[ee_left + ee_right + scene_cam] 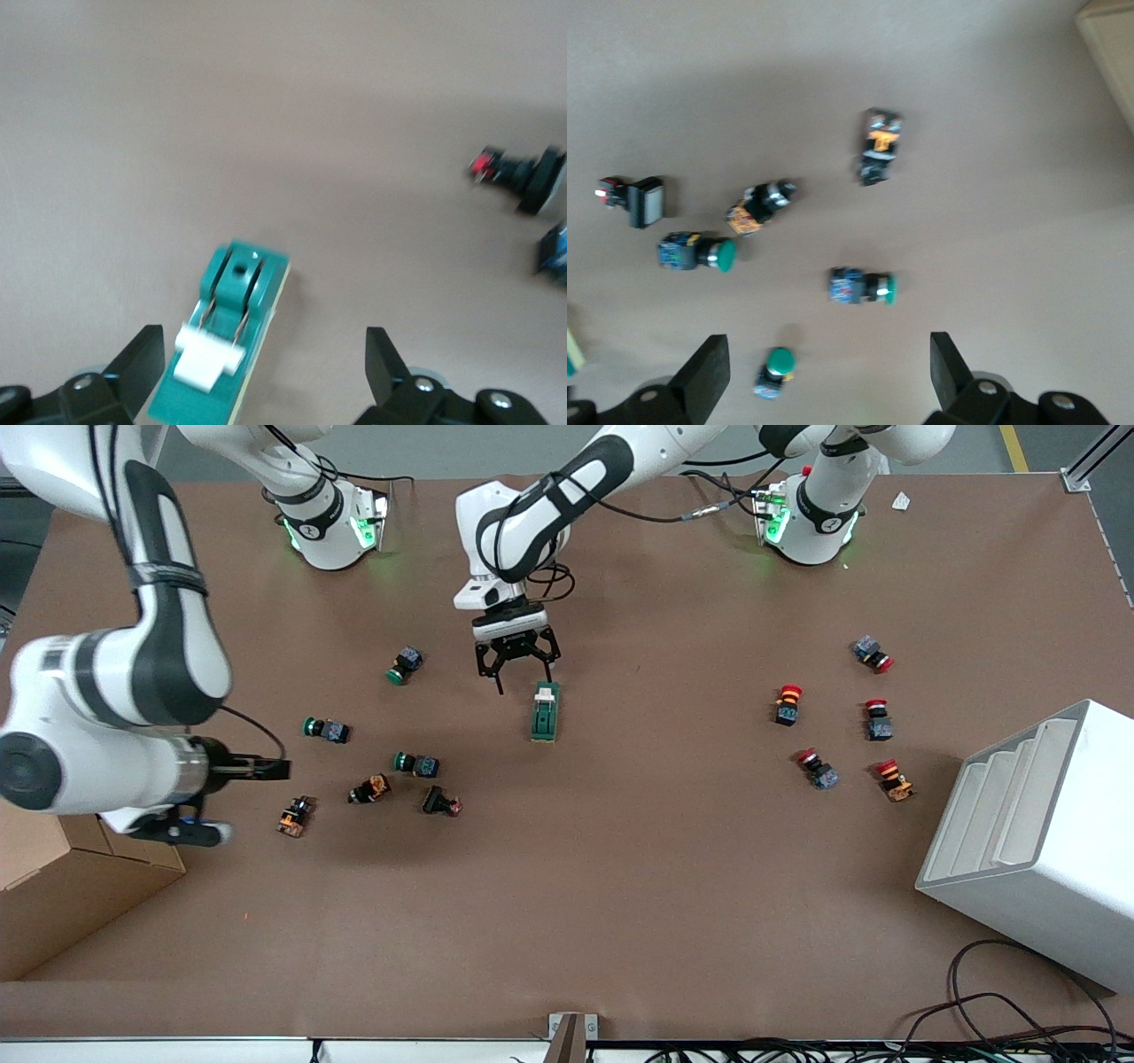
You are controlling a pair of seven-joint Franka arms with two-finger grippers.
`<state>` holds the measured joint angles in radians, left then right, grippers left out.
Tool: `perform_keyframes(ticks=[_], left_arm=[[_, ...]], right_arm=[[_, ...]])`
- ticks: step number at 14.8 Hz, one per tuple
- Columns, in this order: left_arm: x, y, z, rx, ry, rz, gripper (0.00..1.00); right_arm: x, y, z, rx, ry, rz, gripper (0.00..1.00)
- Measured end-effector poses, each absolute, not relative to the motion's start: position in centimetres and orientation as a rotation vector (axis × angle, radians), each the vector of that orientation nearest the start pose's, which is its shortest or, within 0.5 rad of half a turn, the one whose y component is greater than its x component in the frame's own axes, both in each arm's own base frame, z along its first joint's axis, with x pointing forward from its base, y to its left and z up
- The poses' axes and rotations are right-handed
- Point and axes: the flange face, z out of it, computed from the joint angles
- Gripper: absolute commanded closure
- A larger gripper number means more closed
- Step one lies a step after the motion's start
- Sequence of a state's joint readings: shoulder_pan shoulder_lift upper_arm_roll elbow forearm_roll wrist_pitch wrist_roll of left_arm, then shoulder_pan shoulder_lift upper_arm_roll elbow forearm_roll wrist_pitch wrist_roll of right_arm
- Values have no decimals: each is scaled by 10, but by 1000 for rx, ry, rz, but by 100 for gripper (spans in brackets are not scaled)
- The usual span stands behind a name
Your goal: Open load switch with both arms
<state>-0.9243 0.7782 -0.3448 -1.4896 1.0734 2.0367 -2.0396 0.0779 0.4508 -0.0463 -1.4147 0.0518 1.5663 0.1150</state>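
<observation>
Hovering over the load switch (544, 711), left hand (518, 670) spread (right hand (824, 376) too)

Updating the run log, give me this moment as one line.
left gripper: open, over load switch lever end, no contact | right gripper: open, over the push buttons, moving | switch: flat on table

Load switch (545, 712) at frame center, left gripper (517, 671) just above it; push buttons (416, 764) cluster lower left.

Matt brown table (620, 886); glossy green plastic load switch (544, 718).
</observation>
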Motion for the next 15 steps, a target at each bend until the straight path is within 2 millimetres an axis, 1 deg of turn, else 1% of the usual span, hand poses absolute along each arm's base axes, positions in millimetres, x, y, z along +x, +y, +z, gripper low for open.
perform_keyframes(ticks=[1, 2, 3, 5, 7, 8, 10, 13, 15], left_arm=[[314, -646, 251, -2885, -393, -961, 0], [331, -642, 272, -2901, -419, -918, 0], [350, -636, 294, -2916, -439, -873, 0], [388, -614, 339, -2949, -437, -783, 0], [423, -585, 385, -2979, -419, -696, 0], [440, -567, 407, -2985, -408, -659, 0], [472, -527, 444, -2998, -354, -572, 0], [511, -458, 487, -2963, -240, -457, 0], [536, -406, 514, -2949, -173, -398, 0]], right_arm=[[655, 13, 430, -3093, 122, 444, 0], [653, 0, 440, -3094, 115, 420, 0], [652, -8, 449, -3097, 112, 398, 0], [649, -13, 466, -3106, 105, 358, 0], [645, -12, 480, -3113, 87, 323, 0], [644, -14, 487, -3115, 66, 307, 0], [640, -21, 498, -3115, 39, 283, 0], [633, -34, 514, -3113, 39, 267, 0], [628, -34, 528, -3113, 20, 243, 0]])
